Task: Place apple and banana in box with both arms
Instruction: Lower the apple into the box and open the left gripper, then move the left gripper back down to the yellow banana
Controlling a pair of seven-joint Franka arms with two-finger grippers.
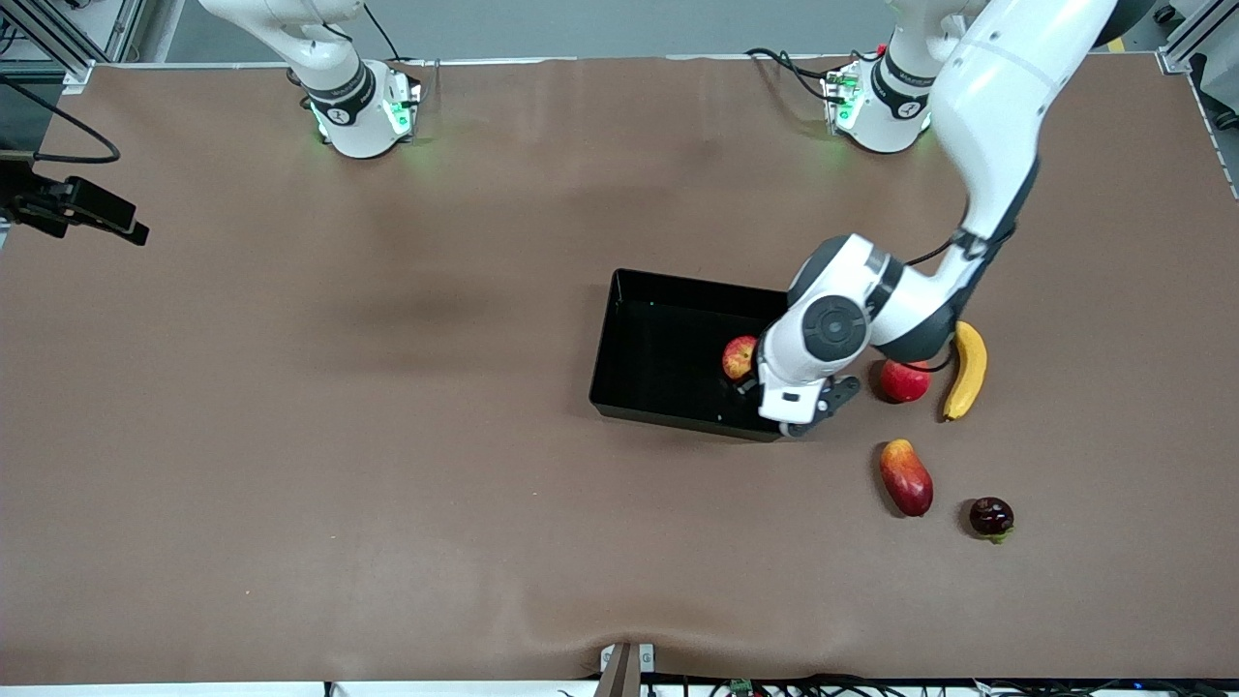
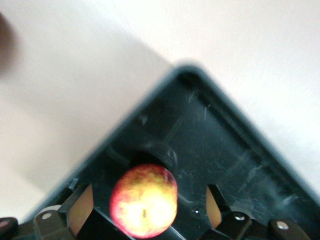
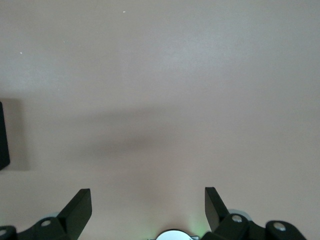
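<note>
- Apple (image 2: 144, 201), red with yellow blotches, sits in the black box (image 1: 658, 334) between the left gripper's (image 2: 145, 207) spread fingers, untouched.
- Right gripper (image 3: 147, 210) waits over bare worktop, fingers apart.
- Banana (image 1: 966, 369), curved yellow, lies outside the box.

The apple (image 1: 739, 357) lies in the box (image 1: 639, 319) — the banana (image 1: 966, 369) beside it, toward the left arm's end.

A broad table (image 1: 387, 436) was covered by a brown cloth, slightly rippled along its near edge. Grey metal framing (image 1: 58, 39) was seen past the table's corners. Black cables (image 1: 871, 685) were strung along a white strip below the near edge.
</note>
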